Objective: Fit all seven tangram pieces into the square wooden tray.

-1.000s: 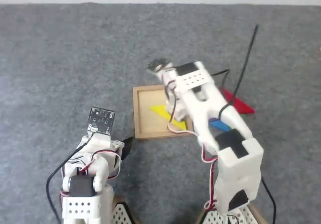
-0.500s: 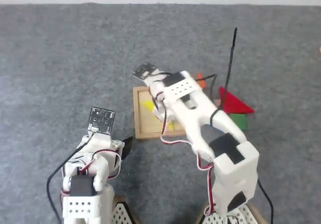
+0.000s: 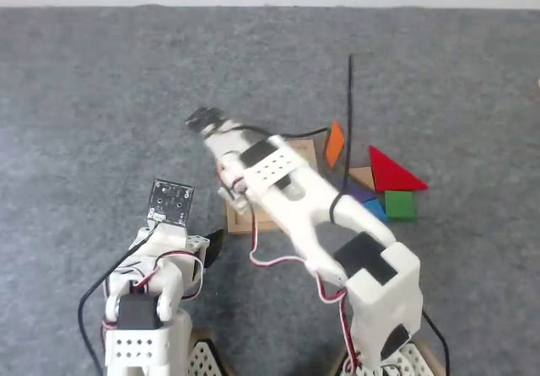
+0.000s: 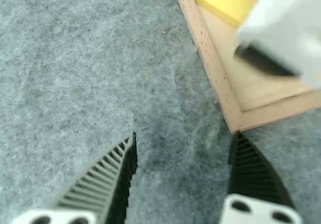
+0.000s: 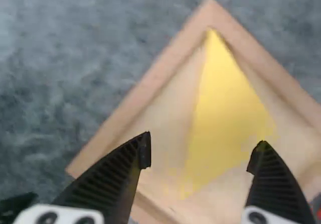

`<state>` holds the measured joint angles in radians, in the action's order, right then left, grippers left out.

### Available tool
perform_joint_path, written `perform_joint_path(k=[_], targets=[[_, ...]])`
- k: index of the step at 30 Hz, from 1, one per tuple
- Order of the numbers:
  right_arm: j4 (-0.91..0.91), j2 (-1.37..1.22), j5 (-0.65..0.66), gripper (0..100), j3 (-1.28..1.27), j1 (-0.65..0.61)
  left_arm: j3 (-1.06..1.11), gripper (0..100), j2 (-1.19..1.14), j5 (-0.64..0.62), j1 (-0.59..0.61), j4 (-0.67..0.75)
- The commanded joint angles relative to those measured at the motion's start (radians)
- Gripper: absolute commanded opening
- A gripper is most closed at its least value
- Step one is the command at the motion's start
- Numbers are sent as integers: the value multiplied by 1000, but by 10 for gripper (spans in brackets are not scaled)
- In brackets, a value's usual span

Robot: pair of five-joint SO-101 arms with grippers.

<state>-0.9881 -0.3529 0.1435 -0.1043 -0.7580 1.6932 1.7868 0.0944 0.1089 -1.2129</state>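
Tray: square, wooden, lying flat on the grey worktop. From overhead I saw it mostly covered by the right arm, with its near corner and a strip of its far edge showing.

Yellow triangle: flat inside the tray, one tip tucked into a corner.

Right arm's jaws: apart and empty, hanging over the tray, with the yellow triangle and bare tray floor between them.

Left arm's jaws: apart and empty, over bare worktop just beside the tray's near corner. The left arm sat folded close to its base.

Loose pieces, all on the worktop outside the tray, on the right arm's side:
- orange piece, just beside the tray's far corner;
- red triangle, farther out from the tray;
- tan piece, against the red triangle's inner side;
- green square, just nearer the arm bases than the red triangle;
- blue piece, beside the green square, partly under the right arm;
- purple piece, between the tan and blue pieces; I could not tell its shape.
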Motion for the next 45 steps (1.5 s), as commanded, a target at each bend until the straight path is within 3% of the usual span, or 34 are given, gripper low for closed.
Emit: perform_joint_path(k=[1, 8, 17, 26, 45], targets=[[-53, 94, -9, 318, 17, 33, -8, 285, -9, -15, -2, -6], [-91, 259, -8, 318, -34, 243, -8, 285, -9, -15, -2, -6], [54, 147, -29, 318, -189, 297, -8, 285, -9, -15, -2, -6], [65, 12, -34, 318, -80, 174, -8, 285, -9, -15, -2, -6], [21, 84, -35, 318, -109, -68, -8, 285, -9, -15, -2, -6]])
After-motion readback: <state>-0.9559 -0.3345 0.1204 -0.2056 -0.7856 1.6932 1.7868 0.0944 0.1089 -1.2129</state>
